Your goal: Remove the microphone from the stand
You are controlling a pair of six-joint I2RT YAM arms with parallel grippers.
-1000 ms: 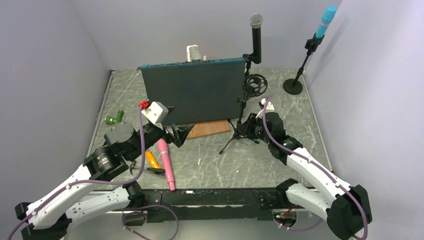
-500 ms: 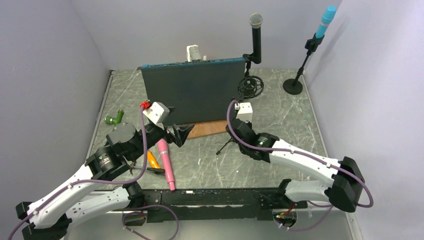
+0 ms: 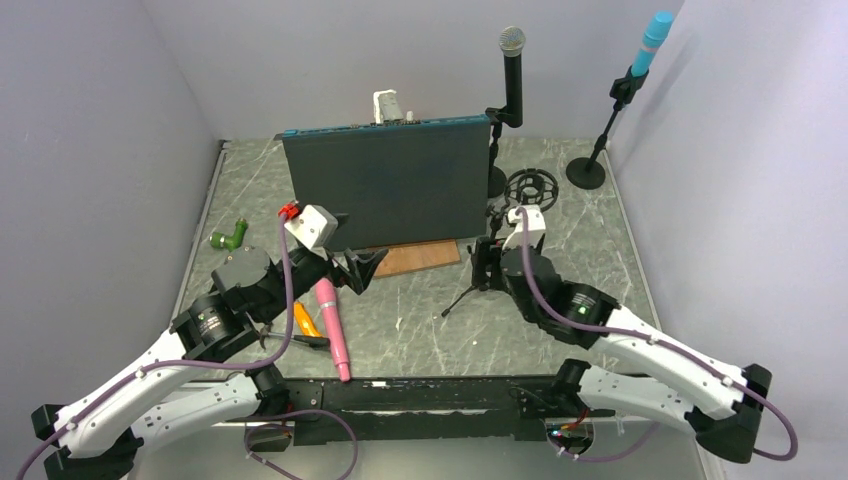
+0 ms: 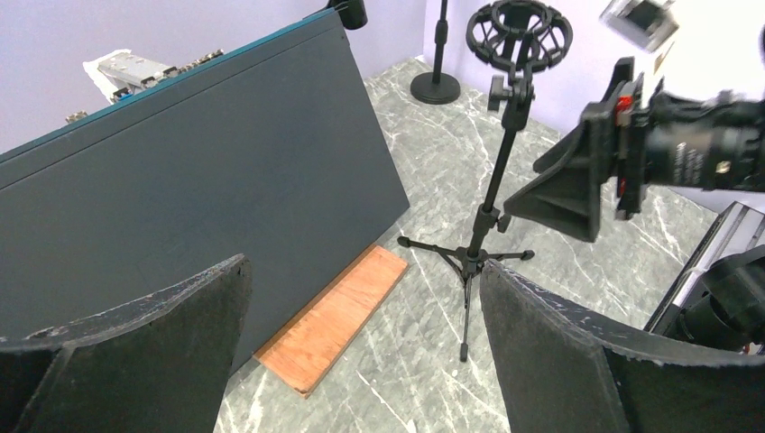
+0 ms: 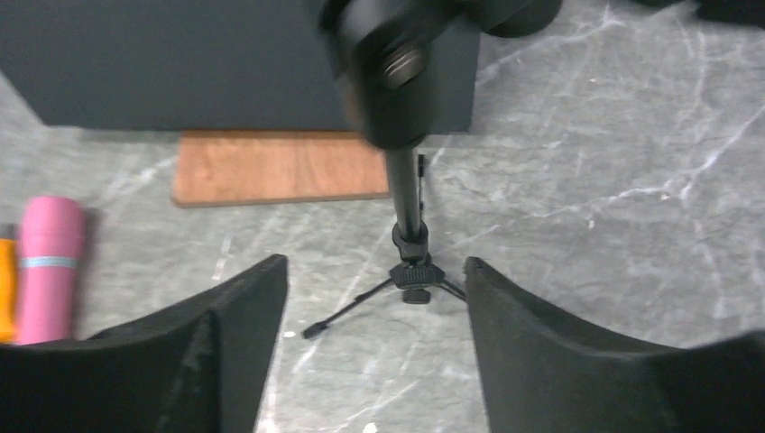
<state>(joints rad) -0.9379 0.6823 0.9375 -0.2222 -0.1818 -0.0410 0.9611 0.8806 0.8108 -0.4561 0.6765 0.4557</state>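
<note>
A pink microphone [image 3: 333,330] [image 5: 50,262] lies flat on the table beside my left arm. The black tripod stand [image 3: 478,282] [image 4: 492,203] [image 5: 408,212] is upright in mid-table, and its round shock mount [image 3: 530,188] [image 4: 519,32] holds nothing. Just in front of the stand's pole is my right gripper [image 3: 486,264] [image 5: 374,266] [image 4: 577,185], open, with the pole ahead of its fingertips and apart from them. My left gripper [image 3: 360,268] [image 4: 361,271] hangs open and holds nothing, left of the stand and above the pink microphone's head.
A dark upright panel [image 3: 385,185] with a wooden board [image 3: 415,258] at its foot stands behind the grippers. Two other stands at the back carry a black microphone [image 3: 512,70] and a blue one [image 3: 650,45]. An orange tool [image 3: 305,320] and a green piece [image 3: 230,237] lie left.
My right gripper, shut at the stand's pole before, swung left, came back right and opened. The stand's shock mount has shifted to the right. The left arm has stayed put.
</note>
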